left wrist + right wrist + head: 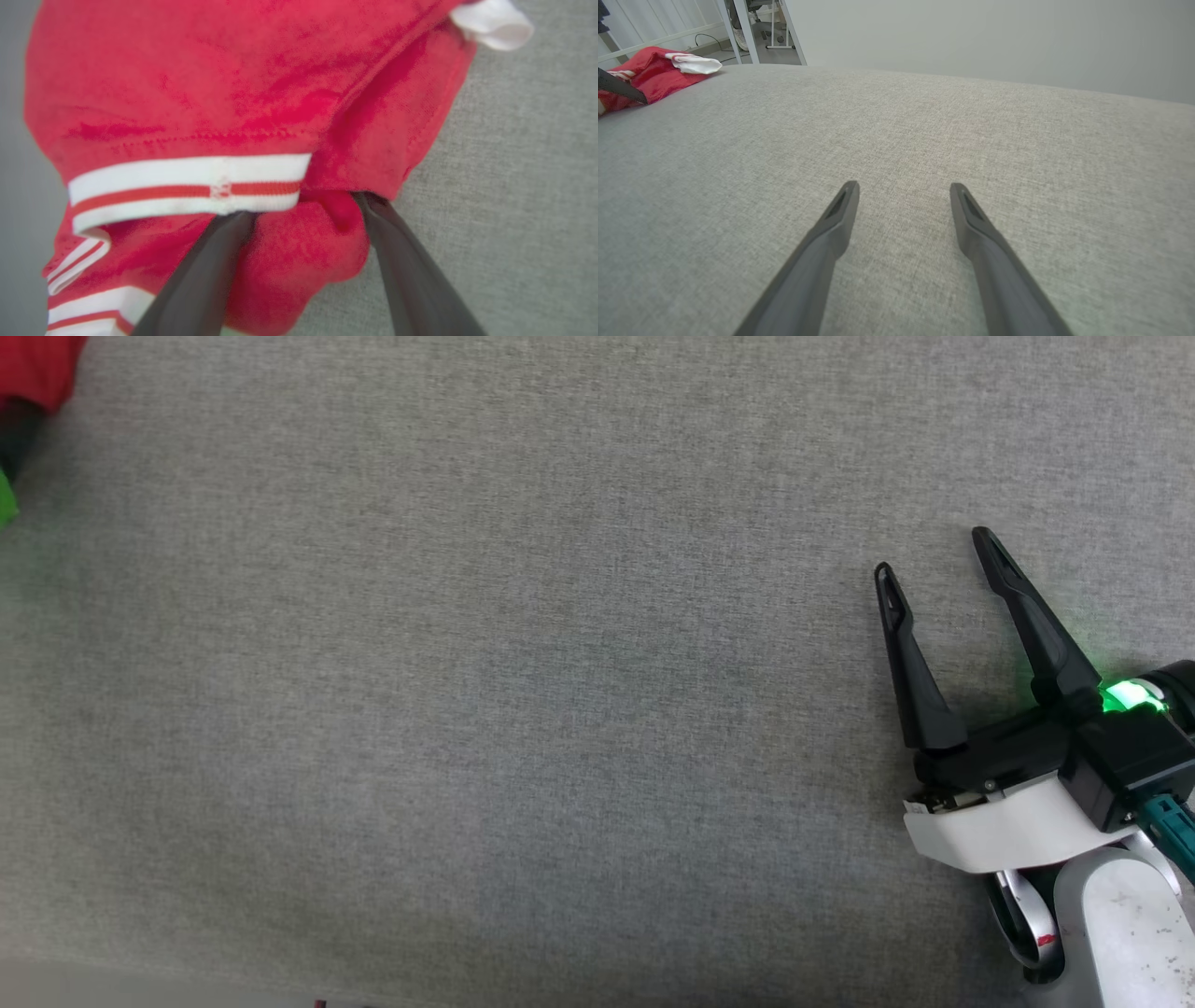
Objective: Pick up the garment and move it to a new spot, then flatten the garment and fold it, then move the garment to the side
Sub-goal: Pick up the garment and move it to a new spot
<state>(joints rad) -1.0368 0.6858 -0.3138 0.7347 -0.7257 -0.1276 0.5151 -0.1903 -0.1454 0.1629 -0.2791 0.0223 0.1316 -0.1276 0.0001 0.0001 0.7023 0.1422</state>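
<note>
The garment point(196, 93) is a bunched red shirt with red-and-white striped trim point(187, 186) and a white sleeve point(495, 23). My left gripper point(303, 205) is open. Its fingertips are tucked under the shirt's near edge, and a lump of red cloth lies between the spread fingers. In the head view only a red corner of the garment point(37, 369) shows, at the top left. My right gripper point(932, 552) hovers open and empty over bare grey cloth at the lower right. From the right wrist the garment point(654, 74) lies far off at the upper left.
The work surface point(560, 709) is a wide grey fabric-covered top. Its far edge point(971, 77) meets a pale wall. White furniture legs point(752, 28) stand on the floor beyond the garment's corner. A green-lit dark wrist part point(7, 476) sits at the left edge.
</note>
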